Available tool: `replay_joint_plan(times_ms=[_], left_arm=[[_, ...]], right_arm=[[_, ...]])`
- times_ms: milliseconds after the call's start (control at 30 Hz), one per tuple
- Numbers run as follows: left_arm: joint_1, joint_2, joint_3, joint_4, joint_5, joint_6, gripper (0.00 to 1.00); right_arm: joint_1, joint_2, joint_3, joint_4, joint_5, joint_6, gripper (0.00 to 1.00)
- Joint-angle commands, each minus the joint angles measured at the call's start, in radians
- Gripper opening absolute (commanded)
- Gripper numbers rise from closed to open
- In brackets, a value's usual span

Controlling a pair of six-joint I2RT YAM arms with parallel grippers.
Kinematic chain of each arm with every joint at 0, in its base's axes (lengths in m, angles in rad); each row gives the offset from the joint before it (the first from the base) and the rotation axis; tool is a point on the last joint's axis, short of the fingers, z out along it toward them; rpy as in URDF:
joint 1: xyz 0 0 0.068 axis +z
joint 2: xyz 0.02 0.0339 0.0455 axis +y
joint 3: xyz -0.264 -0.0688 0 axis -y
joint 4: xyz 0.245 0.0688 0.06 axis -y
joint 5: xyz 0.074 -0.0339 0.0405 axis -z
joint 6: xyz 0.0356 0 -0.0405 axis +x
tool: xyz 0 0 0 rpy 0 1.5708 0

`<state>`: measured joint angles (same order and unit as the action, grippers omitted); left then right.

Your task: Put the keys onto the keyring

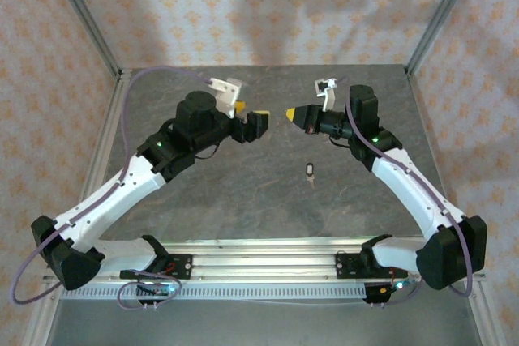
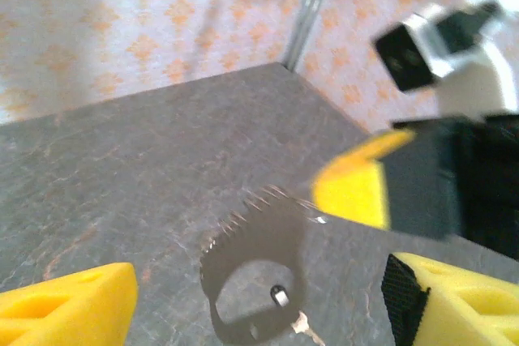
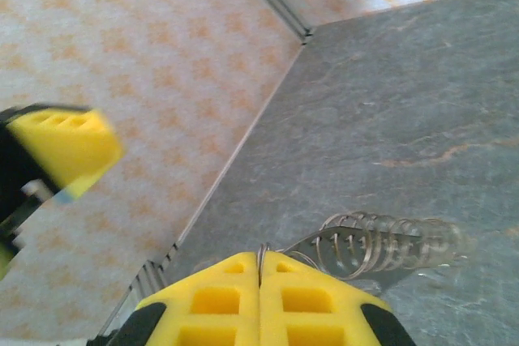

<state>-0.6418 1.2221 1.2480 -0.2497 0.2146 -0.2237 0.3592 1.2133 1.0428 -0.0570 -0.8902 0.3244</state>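
Note:
My right gripper (image 1: 289, 113) is shut on the keyring (image 3: 261, 254), whose thin wire is pinched between its yellow fingertips (image 3: 223, 297). The rest of the keyring trails beside them as a motion-blurred grey shape with looping metal streaks (image 3: 381, 245). From the left wrist it is a dark blurred band (image 2: 243, 241) off the right gripper's tip (image 2: 353, 192). My left gripper (image 1: 250, 117) faces the right one across a small gap. It is open, its yellow fingers (image 2: 65, 305) wide apart with nothing between them. The key (image 1: 310, 171), dark-headed and tiny, lies on the table below the gap.
The grey stone-patterned table (image 1: 268, 216) is walled by patterned panels with metal corner posts (image 1: 438, 14). An aluminium rail (image 1: 268, 261) with both arm bases runs along the near edge. The left arm's purple cable (image 1: 130, 119) loops over the table's left side.

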Motion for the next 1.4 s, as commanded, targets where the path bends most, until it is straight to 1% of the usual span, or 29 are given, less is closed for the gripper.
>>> replay_joint_plan(times_ms=[0,67,200,300,500,633,767,967,1367], left_arm=[[0.057,0.018,-0.014,0.077,0.109,-0.106,0.81],[0.092,0.040,-0.017,0.110,0.197,-0.142,0.80],[0.127,0.088,-0.019,0.192,0.346,-0.198,0.72],[0.128,0.112,-0.015,0.237,0.419,-0.219,0.65],[0.129,0.142,-0.027,0.349,0.533,-0.284,0.59],[0.129,0.157,-0.038,0.393,0.563,-0.304,0.56],[0.129,0.165,-0.064,0.471,0.592,-0.364,0.53],[0.128,0.166,-0.084,0.527,0.617,-0.393,0.50],[0.084,0.186,-0.082,0.584,0.628,-0.408,0.44]], right_arm=[[-0.002,-0.057,-0.013,0.092,-0.122,-0.019,0.00],[-0.003,-0.065,-0.022,0.117,-0.130,-0.002,0.00],[-0.002,-0.078,-0.040,0.176,-0.153,0.034,0.00],[-0.003,-0.091,-0.054,0.201,-0.160,0.039,0.00],[-0.003,-0.104,-0.075,0.250,-0.155,0.056,0.00],[-0.004,-0.107,-0.086,0.290,-0.152,0.079,0.00],[-0.003,-0.106,-0.096,0.333,-0.146,0.107,0.00],[-0.003,-0.102,-0.096,0.366,-0.141,0.129,0.00],[-0.003,-0.079,-0.092,0.417,-0.134,0.166,0.00]])
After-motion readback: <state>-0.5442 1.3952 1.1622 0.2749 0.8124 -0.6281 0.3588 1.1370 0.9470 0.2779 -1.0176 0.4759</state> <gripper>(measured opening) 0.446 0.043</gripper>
